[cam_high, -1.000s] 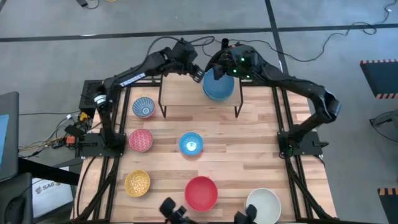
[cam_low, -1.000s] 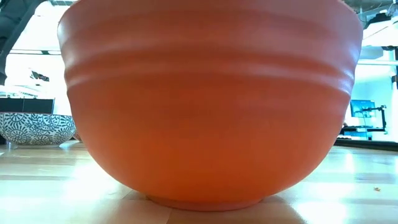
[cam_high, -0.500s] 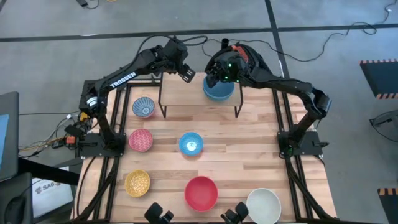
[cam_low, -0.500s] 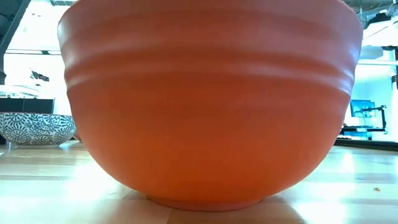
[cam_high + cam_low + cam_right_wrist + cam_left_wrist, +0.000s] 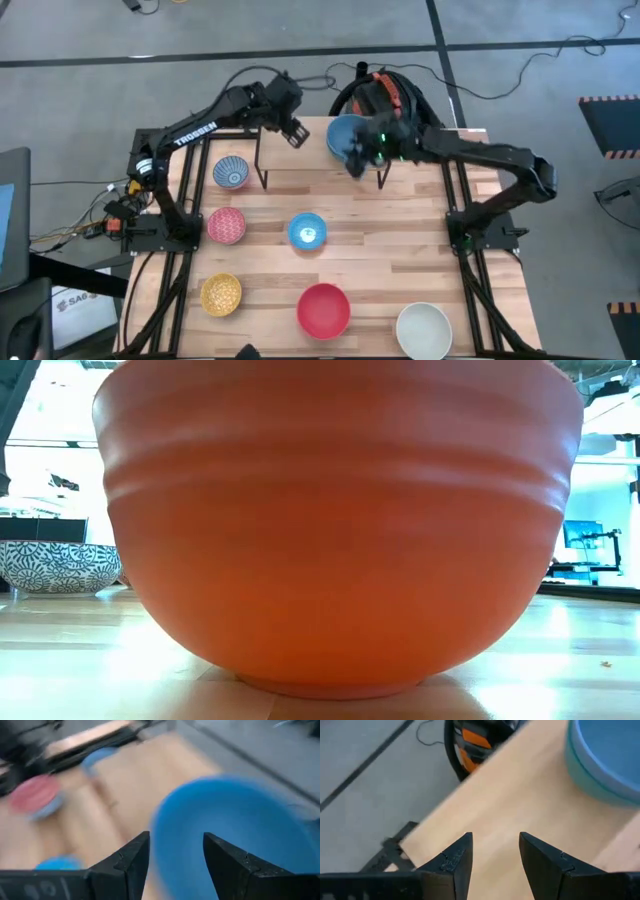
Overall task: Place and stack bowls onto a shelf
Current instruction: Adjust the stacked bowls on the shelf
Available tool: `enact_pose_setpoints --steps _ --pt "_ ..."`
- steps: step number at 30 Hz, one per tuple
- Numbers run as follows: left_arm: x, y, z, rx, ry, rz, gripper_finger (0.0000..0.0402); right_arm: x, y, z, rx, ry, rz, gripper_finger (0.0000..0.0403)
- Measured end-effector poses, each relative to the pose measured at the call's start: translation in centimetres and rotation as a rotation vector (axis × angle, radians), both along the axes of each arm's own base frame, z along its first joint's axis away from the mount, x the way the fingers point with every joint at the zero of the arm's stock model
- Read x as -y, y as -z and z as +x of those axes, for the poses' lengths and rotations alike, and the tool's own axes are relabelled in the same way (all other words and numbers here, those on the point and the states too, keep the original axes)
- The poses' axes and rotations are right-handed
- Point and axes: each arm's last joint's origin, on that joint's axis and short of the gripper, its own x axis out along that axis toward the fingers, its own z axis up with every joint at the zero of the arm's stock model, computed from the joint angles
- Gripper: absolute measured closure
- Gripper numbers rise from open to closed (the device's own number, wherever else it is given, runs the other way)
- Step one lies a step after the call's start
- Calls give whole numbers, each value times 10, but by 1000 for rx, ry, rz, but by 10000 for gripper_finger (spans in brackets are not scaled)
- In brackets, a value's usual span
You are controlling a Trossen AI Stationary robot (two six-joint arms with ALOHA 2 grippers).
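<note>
A blue bowl (image 5: 344,133) sits on the right half of the shelf (image 5: 300,152), a low wooden board on black legs at the table's far side. My right gripper (image 5: 357,160) hovers open at the bowl's near edge. The bowl (image 5: 235,830) looms blurred just beyond its fingers (image 5: 176,836). My left gripper (image 5: 297,135) hangs open above the shelf's left part. Bare board lies under its fingers (image 5: 495,837), and the bowl (image 5: 605,760) is off to one side.
On the slatted tabletop stand a blue-and-white patterned bowl (image 5: 231,173), a pink patterned bowl (image 5: 226,225), a light blue bowl (image 5: 307,231), a yellow bowl (image 5: 221,294), a red bowl (image 5: 323,309) and a white bowl (image 5: 424,330). The red bowl (image 5: 340,530) fills the low view.
My right gripper has swung from above the blue bowl's far side toward the table's near edge, ending at the bowl's near rim, and has rolled. My left gripper has drawn away from the bowl toward the table's left. The bowl stays on the shelf.
</note>
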Motion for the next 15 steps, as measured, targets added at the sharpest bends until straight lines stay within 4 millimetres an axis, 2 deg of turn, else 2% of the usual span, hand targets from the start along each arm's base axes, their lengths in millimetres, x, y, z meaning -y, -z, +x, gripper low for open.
enact_pose_setpoints --steps 3,7,10,15 --pt "14 18 0 3 22 -12 255 -32 13 -9 19 -64 43 194" --pt "34 28 -10 87 50 15 255 -59 30 -14 15 -66 -9 196" --pt "46 27 -18 184 66 50 255 -62 46 -9 -35 -19 -83 199" --pt "64 22 -28 254 86 71 256 -56 70 10 -89 -9 -98 200"
